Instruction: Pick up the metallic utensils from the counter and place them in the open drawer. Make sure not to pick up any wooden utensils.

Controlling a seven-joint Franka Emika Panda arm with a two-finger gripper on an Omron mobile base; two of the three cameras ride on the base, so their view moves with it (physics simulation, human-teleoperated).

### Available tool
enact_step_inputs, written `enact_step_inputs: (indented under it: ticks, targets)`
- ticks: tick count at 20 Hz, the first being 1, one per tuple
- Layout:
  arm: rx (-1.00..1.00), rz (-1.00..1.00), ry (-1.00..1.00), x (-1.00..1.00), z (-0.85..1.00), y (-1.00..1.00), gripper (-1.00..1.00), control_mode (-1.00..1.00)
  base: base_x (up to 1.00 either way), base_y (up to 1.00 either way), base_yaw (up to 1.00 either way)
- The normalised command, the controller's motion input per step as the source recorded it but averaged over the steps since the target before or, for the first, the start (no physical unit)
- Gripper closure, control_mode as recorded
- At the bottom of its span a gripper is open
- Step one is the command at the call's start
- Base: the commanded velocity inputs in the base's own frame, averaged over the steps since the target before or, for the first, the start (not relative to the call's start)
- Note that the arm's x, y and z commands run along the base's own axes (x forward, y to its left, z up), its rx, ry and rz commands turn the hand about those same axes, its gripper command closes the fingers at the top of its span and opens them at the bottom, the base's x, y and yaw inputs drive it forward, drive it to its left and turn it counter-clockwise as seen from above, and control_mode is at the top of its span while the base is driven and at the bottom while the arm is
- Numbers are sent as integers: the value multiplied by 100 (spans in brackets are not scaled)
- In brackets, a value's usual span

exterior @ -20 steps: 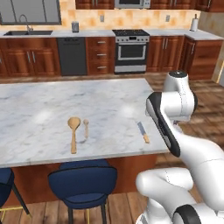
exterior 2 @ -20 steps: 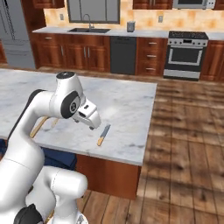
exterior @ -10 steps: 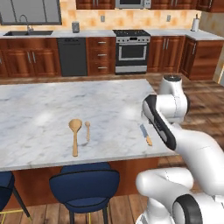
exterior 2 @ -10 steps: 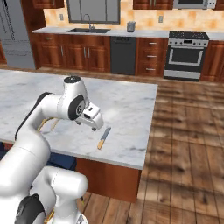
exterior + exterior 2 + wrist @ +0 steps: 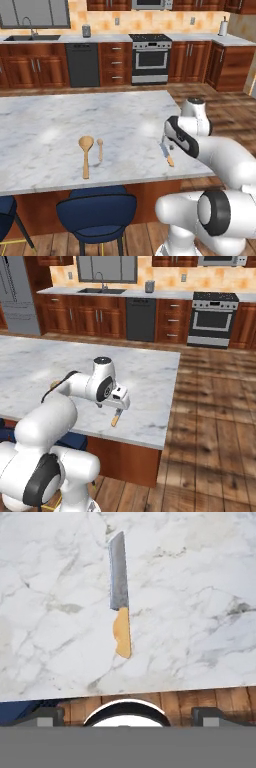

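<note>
Near the counter's (image 5: 60,135) front edge, the knife (image 5: 120,609) lies flat, grey blade pointing away and tan handle nearest the rim, while the gripper (image 5: 116,402) hangs directly above it with fingers spread wide, seemingly lining up a grasp.

The counter (image 5: 60,130) is overlooked from behind, left and right; its knife (image 5: 120,607) is seen closely from directly above.
</note>
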Motion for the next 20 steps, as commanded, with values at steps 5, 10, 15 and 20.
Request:
enact_step_inputs:
  ticks: [5,10,15,20]
  targets:
    - [-5,3,6,42,-79,0,-100,-100,0,0,0]
    - [-2,0,14,32,-57,1,-100,-100,0,0,0]
    - [0,0,11,48,-36,-3,-100,-100,0,0,0]
    - [0,0,7,44,-39,0,-100,-100,0,0,0]
